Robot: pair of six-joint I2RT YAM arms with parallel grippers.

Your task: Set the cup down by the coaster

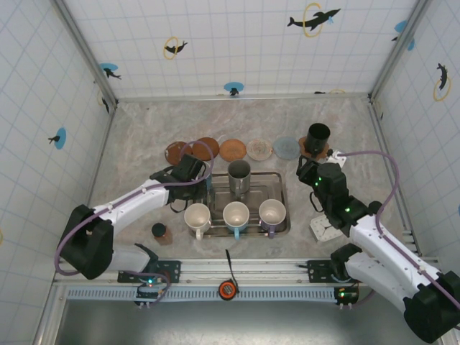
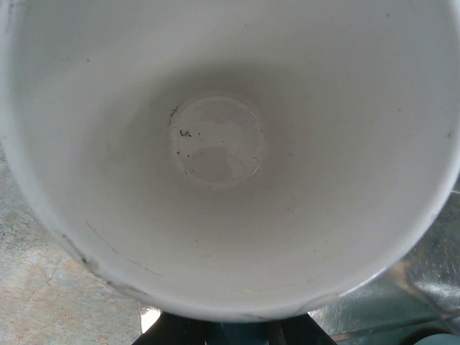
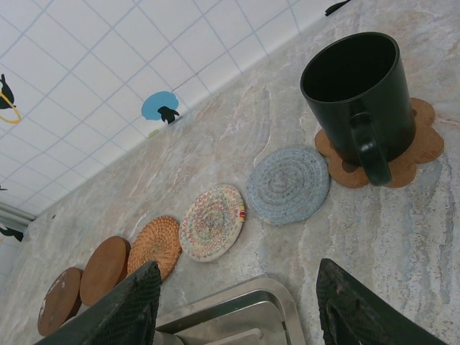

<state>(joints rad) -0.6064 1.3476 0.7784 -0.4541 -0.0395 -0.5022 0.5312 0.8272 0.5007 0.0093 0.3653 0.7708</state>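
Two arms share this moment as I watch from the remote desk. My left gripper (image 2: 226, 332) is clenched on the near rim of the white cup (image 2: 215, 144). The cup's bare, faintly speckled inside opens straight ahead of the dark fingers (image 2: 180, 332). The marble table (image 2: 43, 287) lies to those fingers' left and the metal tray (image 2: 424, 266) to their right.

My right gripper (image 3: 237, 284) hangs released, its two black fingers (image 3: 122, 313) partly open. Nothing sits between them, and only the tray's corner lies beneath. Ahead of these fingers and to the right, a black mug (image 3: 359, 93) stands upright on a flower-shaped cork coaster (image 3: 424, 144), its handle turned back toward the fingers. Just left of that lies a blue-grey coaster (image 3: 289, 185), then a multicoloured coaster (image 3: 212, 221), a woven tan coaster (image 3: 157, 244) and two brown discs (image 3: 104, 269). The row runs off ahead and to the left of the fingers.

From overhead, a steel cup (image 1: 239, 176) and three pale mugs (image 1: 236, 214) stand in the tray between the two grippers.
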